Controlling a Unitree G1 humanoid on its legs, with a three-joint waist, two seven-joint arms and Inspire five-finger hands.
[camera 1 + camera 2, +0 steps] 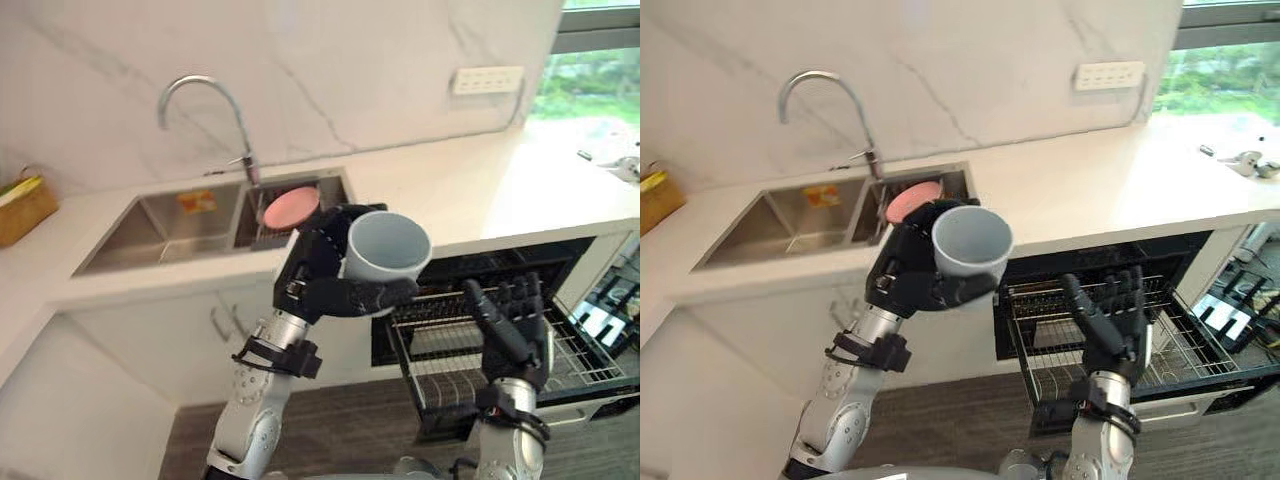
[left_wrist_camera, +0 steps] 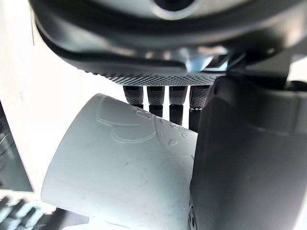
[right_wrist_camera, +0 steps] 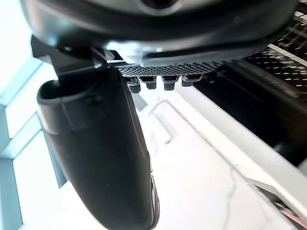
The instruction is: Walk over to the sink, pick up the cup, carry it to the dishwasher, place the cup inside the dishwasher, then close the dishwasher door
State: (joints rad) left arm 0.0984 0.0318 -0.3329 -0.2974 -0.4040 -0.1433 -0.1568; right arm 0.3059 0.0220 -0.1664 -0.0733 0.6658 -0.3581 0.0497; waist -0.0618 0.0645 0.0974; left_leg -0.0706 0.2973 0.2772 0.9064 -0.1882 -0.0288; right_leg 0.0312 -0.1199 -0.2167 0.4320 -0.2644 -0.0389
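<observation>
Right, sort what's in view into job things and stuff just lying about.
Job: grey cup, held in the left hand; sink; open dishwasher; right hand, open in front of it.
Lying about: pink plate in the sink; tap; basket on the counter; wall socket.

Base and near side of cup (image 1: 385, 245) are hidden by left hand (image 1: 322, 272) curled round it. Pink plate (image 1: 291, 206) in sink (image 1: 150, 230): near-right part is behind hand and cup. Rack (image 1: 440, 345) middle is covered by right hand (image 1: 515, 335). Dishwasher (image 1: 500, 262) right end is cut by the edge. Basket (image 1: 22, 208), far left, is half cut off. Metal bits (image 1: 1243, 160) far right on counter (image 1: 1090, 190) are too small to tell.
</observation>
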